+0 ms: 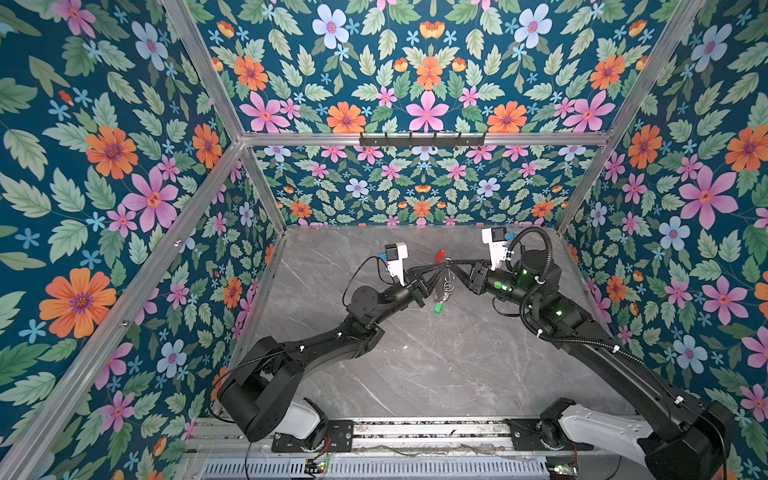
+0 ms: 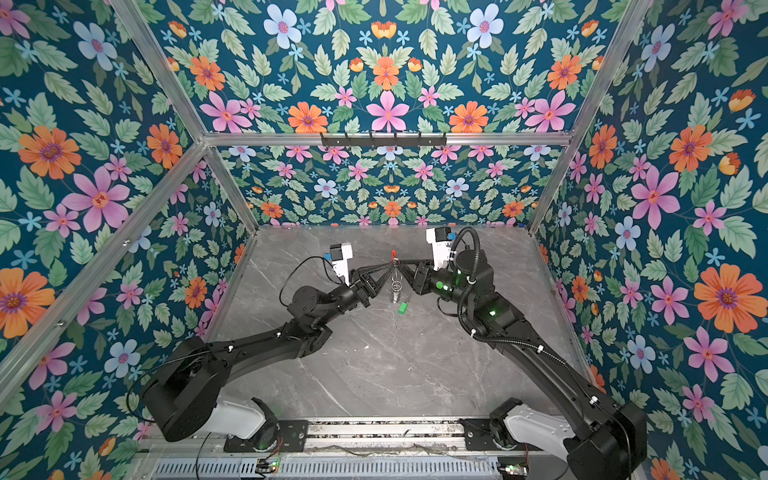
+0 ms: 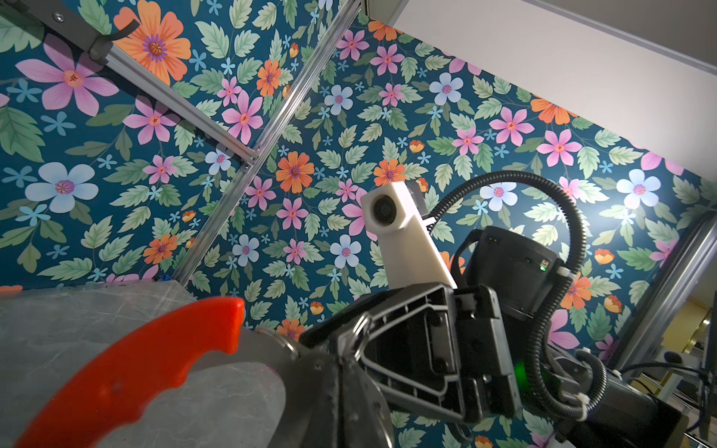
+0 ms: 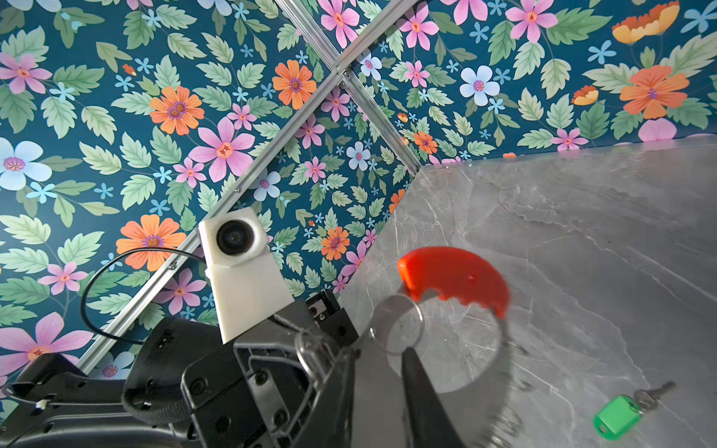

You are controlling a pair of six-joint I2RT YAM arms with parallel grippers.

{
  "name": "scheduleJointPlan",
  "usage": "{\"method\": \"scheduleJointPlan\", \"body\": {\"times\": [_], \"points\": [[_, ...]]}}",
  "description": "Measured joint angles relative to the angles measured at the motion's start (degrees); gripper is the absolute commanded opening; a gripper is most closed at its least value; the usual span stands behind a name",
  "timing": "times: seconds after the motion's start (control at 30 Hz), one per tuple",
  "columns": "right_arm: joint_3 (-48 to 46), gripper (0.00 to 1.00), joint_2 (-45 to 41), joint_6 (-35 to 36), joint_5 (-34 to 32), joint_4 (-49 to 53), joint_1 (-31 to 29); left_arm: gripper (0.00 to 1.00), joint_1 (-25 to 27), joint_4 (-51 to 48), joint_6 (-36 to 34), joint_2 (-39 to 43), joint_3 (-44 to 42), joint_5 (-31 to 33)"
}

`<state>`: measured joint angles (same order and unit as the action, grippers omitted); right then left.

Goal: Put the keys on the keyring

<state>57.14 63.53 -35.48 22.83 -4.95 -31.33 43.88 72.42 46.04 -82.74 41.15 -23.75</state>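
**Holding the ring aloft while the key lies on the desk**

Your left pincer (image 1: 445, 265) is clamped fully on the ring (image 4: 454, 277), which hangs above the desk (image 1: 415, 365) with its loops (image 1: 447, 286) dangling. Your right pincer (image 1: 453, 262) meets the ring from the opposite side with its jaws narrow; you cannot tell whether it grips metal. The key (image 4: 617, 418) lies flat on the desk, below and just beside the ring, and neither pincer touches it.

Likely faults:
- (a) Two opposed holds on one rim may twist the ring. It could slip free, drop onto the key and knock it away.
- (b) The loose loops may swing and foul a fingertip.
- (c) With both pincers at the ring, none is free for the key, and freeing one carelessly could let the ring tilt.

The key is thin and flat, so it will probably resist a pinch from above.
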Motion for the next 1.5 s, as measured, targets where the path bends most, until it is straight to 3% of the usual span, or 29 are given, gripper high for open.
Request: {"method": "scheduleJointPlan", "body": {"times": [0.27, 0.47, 0.93, 1.27, 1.43, 1.5], "points": [[-5.3, 0.26, -3.1, -3.6, 1.2, -4.6, 4.9, 0.0, -0.1, -0.3, 0.0, 0.9, -0.4, 1.6], [-5.0, 0.32, -2.6, -4.4, 6.2, -9.3, 5.0, 0.0, -0.1, -0.5, 0.0, -0.2, -0.2, 1.8], [-3.6, 0.3, 1.1, -4.6, 11.3, -12.5, 5.0, 0.0, -0.2, -0.8, 0.5, -1.3, 1.2, 1.6], [-3.4, 0.17, 2.1, -4.8, 11.7, -14.3, 4.8, 0.0, -0.2, -1.3, 1.5, -1.9, 1.9, 1.2], [-3.4, 0.0, 2.8, -4.9, 11.1, -14.5, 4.7, 0.0, -0.3, -0.7, 1.9, -2.1, 2.0, 1.0], [-3.3, 0.0, 2.8, -4.8, 10.8, -14.5, 4.6, 0.0, -0.3, -0.4, 2.0, -2.1, 2.1, 0.9]]}}
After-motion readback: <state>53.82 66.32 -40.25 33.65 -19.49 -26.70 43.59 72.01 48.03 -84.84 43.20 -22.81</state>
